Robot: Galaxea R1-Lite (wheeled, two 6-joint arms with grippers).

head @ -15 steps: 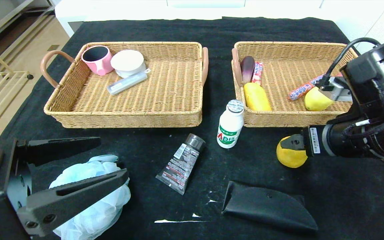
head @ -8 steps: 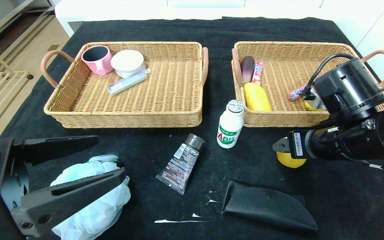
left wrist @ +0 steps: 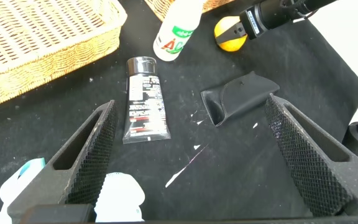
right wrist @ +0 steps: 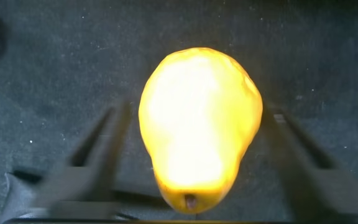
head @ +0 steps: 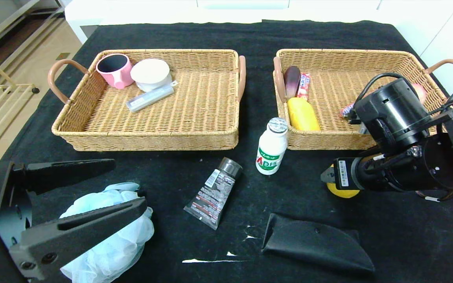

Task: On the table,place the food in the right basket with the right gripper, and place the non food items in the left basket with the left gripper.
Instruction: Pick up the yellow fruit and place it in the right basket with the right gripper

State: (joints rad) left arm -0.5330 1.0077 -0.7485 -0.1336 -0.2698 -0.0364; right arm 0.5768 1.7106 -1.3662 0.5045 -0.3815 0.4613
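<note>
On black table (head: 171, 173), two wicker baskets, right gripper at yellow pear.
Right basket (head: 352, 141) sits behind; right gripper (head: 330, 179) straddles yellow pear (right wrist: 197, 149) on the cloth, fingers (right wrist: 98, 146) either side, gaps visible. Left gripper (head: 92, 196) spread wide over blue bath pouf (head: 112, 239).

Black tablecloth (head: 171, 35), white furniture (head: 226, 10) behind, wooden floor (head: 26, 67) left.

Head view high over table (head: 250, 35); wrist views low, close, sharing pear (right wrist: 197, 149)
</note>
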